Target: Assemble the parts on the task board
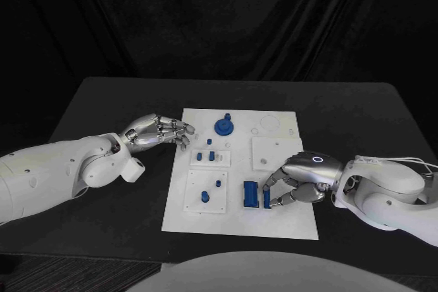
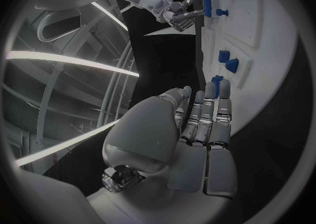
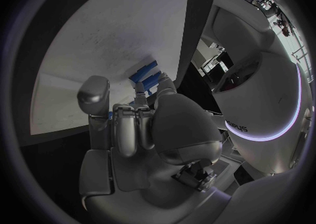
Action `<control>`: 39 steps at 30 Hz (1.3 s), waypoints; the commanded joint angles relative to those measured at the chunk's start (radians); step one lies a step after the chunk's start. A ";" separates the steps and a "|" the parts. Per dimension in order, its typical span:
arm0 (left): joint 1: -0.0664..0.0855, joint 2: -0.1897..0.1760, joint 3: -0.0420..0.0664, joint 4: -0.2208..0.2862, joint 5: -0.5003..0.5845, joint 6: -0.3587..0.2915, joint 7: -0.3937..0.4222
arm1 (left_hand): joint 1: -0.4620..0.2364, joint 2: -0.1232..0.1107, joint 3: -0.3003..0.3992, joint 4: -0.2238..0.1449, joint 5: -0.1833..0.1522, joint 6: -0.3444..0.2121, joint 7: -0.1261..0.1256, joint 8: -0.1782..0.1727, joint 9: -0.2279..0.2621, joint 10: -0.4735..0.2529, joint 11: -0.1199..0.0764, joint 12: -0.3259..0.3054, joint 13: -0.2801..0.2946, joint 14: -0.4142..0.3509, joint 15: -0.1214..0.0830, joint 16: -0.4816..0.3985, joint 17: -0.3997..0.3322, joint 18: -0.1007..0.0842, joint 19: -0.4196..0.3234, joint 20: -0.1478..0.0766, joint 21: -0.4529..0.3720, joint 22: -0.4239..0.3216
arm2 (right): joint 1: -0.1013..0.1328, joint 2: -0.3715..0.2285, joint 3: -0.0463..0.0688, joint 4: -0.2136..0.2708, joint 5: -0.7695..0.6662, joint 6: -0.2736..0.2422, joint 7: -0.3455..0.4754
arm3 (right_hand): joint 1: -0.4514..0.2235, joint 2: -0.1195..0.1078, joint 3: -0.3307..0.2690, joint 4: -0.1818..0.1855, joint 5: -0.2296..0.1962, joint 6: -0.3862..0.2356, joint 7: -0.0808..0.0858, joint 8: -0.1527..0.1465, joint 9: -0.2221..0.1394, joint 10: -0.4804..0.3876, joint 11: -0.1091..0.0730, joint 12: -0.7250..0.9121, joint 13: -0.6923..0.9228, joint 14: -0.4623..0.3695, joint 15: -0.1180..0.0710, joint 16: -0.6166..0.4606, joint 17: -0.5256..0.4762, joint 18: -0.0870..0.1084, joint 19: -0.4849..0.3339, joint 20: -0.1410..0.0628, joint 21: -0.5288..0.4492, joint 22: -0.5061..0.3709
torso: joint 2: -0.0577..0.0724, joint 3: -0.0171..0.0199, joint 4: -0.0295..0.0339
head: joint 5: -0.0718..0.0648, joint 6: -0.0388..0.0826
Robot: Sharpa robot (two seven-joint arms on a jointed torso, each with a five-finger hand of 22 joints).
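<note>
No readable text, labels or numbers on the task board (image 1: 274, 223)

Parts (image 1: 254, 194) lie on the task board (image 1: 274, 228); board on table (image 1: 100, 114).

Backdrop: I am seeing a black curtain (image 1: 219, 32) hanging in folds behind the desk.
Desk: I am looking at a black desk (image 1: 109, 108) with rounded far corners.
Floor: I am making out dark carpet (image 1: 55, 276) showing past the near edge.

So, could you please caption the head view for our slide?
Right robot hand touches blue parts at the task board edge; left robot hand waits beside it.
</note>
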 commanded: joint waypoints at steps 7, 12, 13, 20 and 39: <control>-0.002 -0.001 0.001 0.003 0.008 0.013 0.014 | -0.010 0.002 0.009 -0.001 0.007 -0.005 0.004 0.006 -0.001 0.000 0.005 0.005 -0.002 -0.007 0.001 0.005 -0.002 -0.021 -0.009 -0.001 0.006 0.026 | -0.004 -0.001 -0.001 0.001 -0.009 -0.039 0.010 | 0.026 0.006 -0.005 -0.005 -0.011 -0.009 -0.008 -0.008 -0.010 0.106 -0.013 -0.002 0.260 0.098 -0.009 -0.001 0.234 -0.015 -0.005 -0.006 -0.006 0.106 | 0.000 -0.0005 0.0001 | 0.003 0.000; -0.002 -0.002 0.001 0.003 0.008 0.014 0.015 | -0.010 0.002 0.009 -0.001 0.007 -0.005 0.004 0.006 -0.001 0.000 0.005 0.005 -0.002 -0.007 0.001 0.005 -0.002 -0.021 -0.009 -0.001 0.006 0.026 | -0.004 -0.004 -0.001 0.005 -0.009 -0.117 0.056 | 0.043 0.009 -0.008 -0.005 -0.045 -0.007 -0.021 -0.007 -0.021 0.106 -0.023 -0.002 0.260 0.099 -0.017 0.000 0.239 -0.015 -0.003 -0.012 -0.001 0.108 | 0.000 -0.0004 0.0001 | 0.001 0.000; -0.002 -0.002 0.001 0.004 0.008 0.013 0.014 | -0.010 0.002 0.009 -0.001 0.007 -0.005 0.004 0.006 -0.001 0.000 0.005 0.005 -0.002 -0.007 0.001 0.005 -0.002 -0.021 -0.009 -0.001 0.006 0.026 | -0.004 -0.005 -0.001 0.005 -0.009 -0.136 0.066 | 0.047 0.011 -0.008 -0.004 -0.059 -0.006 -0.023 -0.007 -0.024 0.106 -0.024 -0.002 0.260 0.099 -0.019 0.000 0.239 -0.015 -0.003 -0.014 -0.002 0.107 | 0.000 -0.0004 0.0002 | 0.000 0.000; -0.002 -0.004 0.001 0.004 0.008 0.010 0.015 | -0.010 0.002 0.011 -0.001 0.007 -0.005 0.004 0.006 -0.001 0.001 0.005 0.005 -0.003 -0.007 0.001 0.005 -0.002 -0.021 -0.009 -0.002 0.007 0.026 | -0.004 -0.014 -0.001 0.009 -0.009 -0.214 0.092 | 0.053 0.010 -0.010 0.000 -0.088 -0.005 -0.031 -0.007 -0.034 0.106 -0.030 -0.002 0.260 0.099 -0.024 -0.001 0.238 -0.015 -0.002 -0.018 -0.002 0.108 | 0.001 -0.0004 -0.0007 | 0.001 0.000; -0.003 -0.002 0.001 0.002 0.008 0.013 0.015 | -0.010 0.002 0.011 -0.001 0.007 -0.005 0.004 0.006 -0.001 0.001 0.005 0.005 -0.003 -0.007 0.001 0.005 -0.002 -0.021 -0.009 -0.002 0.007 0.026 | -0.004 -0.021 -0.001 -0.001 -0.027 -0.122 0.022 | 0.048 0.005 -0.017 0.011 -0.119 0.002 -0.026 -0.006 -0.043 0.106 -0.029 -0.002 0.260 0.099 -0.024 -0.001 0.235 -0.015 -0.002 -0.020 -0.006 0.107 | 0.001 -0.0008 0.0013 | 0.000 0.000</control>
